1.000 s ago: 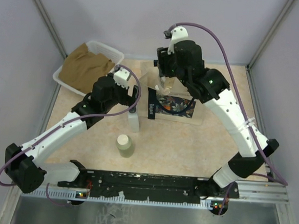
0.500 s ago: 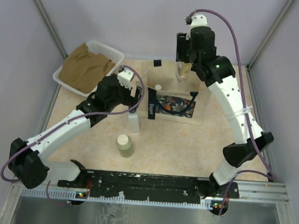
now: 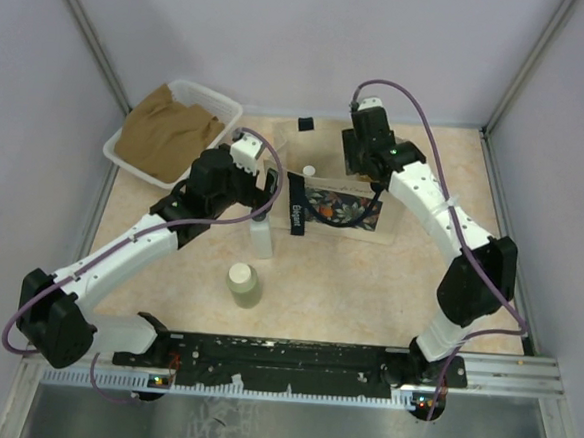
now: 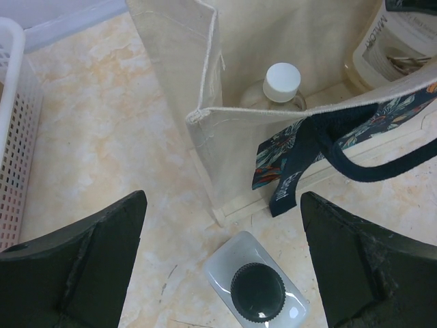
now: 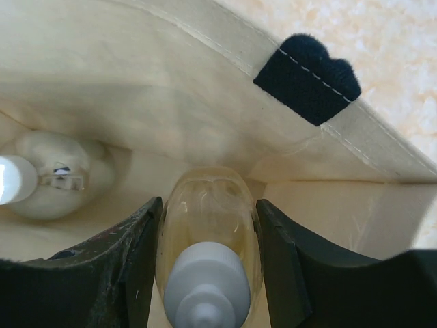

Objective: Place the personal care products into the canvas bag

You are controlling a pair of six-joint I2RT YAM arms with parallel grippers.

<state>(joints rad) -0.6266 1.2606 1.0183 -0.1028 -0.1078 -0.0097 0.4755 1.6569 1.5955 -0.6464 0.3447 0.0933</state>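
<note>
The canvas bag (image 3: pixel 343 205) stands open at mid-table. My right gripper (image 3: pixel 361 172) reaches down inside it, shut on the amber bottle (image 5: pixel 208 232) with a whitish cap; in the right wrist view the right gripper (image 5: pixel 208 205) presses both its sides. A clear bottle with a pale cap (image 4: pixel 281 83) stands in the bag's left end (image 5: pixel 48 174). My left gripper (image 4: pixel 222 205) is open above the white bottle with black cap (image 4: pixel 257 294), which stands just left of the bag's front corner (image 3: pixel 261 239). The pale green bottle with cream cap (image 3: pixel 243 284) stands nearer me.
A white plastic basket with brown cloth (image 3: pixel 173 131) sits at the back left; its white wall (image 4: pixel 13 137) shows in the left wrist view. The bag's black strap with white lettering (image 3: pixel 295 211) hangs over its front. Enclosure walls rise on three sides.
My right arm carried the amber bottle from above the bag's rear edge down into the bag. My left arm shifted only slightly, staying over the white bottle.
</note>
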